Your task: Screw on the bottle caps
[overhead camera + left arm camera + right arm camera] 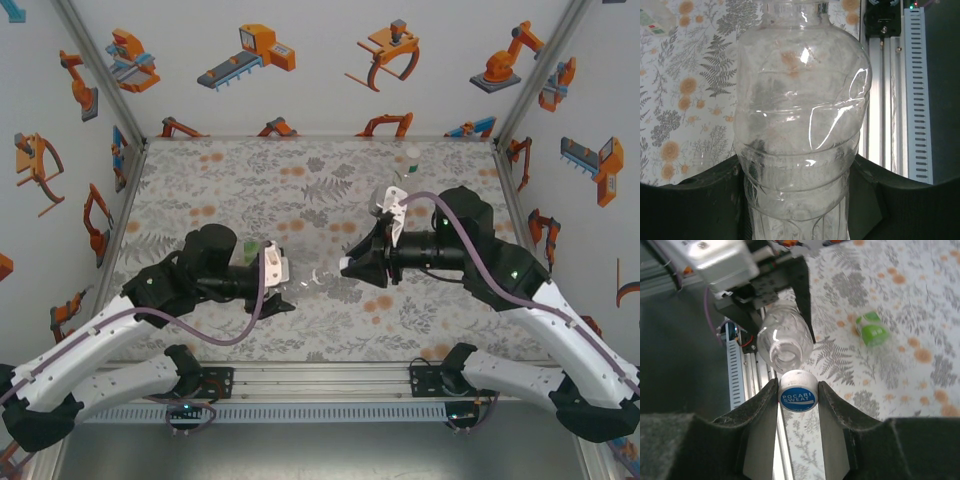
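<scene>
My left gripper [797,200] is shut on the body of a colourless bottle [800,115], which lies sideways with its neck pointing away from the wrist. In the top view this bottle [322,280] hangs mid-table between the two arms. My right gripper [798,395] is shut on a white bottle cap [798,391] with a blue printed top. The cap sits just in front of the bottle's open mouth [785,347], a small gap apart. In the top view the right gripper [350,265] faces the left gripper [290,285].
A squat green-tinted bottle [871,329] lies on the patterned table beside the left arm [250,247]. Another colourless bottle [405,170] lies near the back right. The aluminium rail [890,100] runs along the near edge. Walls close in on three sides.
</scene>
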You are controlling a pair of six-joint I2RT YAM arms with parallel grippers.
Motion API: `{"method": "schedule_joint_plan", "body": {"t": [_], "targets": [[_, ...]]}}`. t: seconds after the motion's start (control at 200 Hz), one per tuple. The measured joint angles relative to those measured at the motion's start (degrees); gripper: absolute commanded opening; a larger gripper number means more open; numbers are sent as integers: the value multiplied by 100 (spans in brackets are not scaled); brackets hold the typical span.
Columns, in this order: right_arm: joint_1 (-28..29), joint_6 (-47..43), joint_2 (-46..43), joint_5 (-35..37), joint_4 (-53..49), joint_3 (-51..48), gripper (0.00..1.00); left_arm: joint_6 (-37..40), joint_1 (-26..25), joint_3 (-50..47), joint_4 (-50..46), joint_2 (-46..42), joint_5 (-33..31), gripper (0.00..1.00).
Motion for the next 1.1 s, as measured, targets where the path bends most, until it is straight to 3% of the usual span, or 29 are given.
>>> {"method": "schedule_joint_plan", "body": {"t": [0.345,1.101], "targets": [[2,-1233,323,-968,-297,70,0,131,-216,87,-90,195,-11,0],[245,-1532,326,-699,-295,-107,0,136,-269,155,-87,326,-118,0]]}}
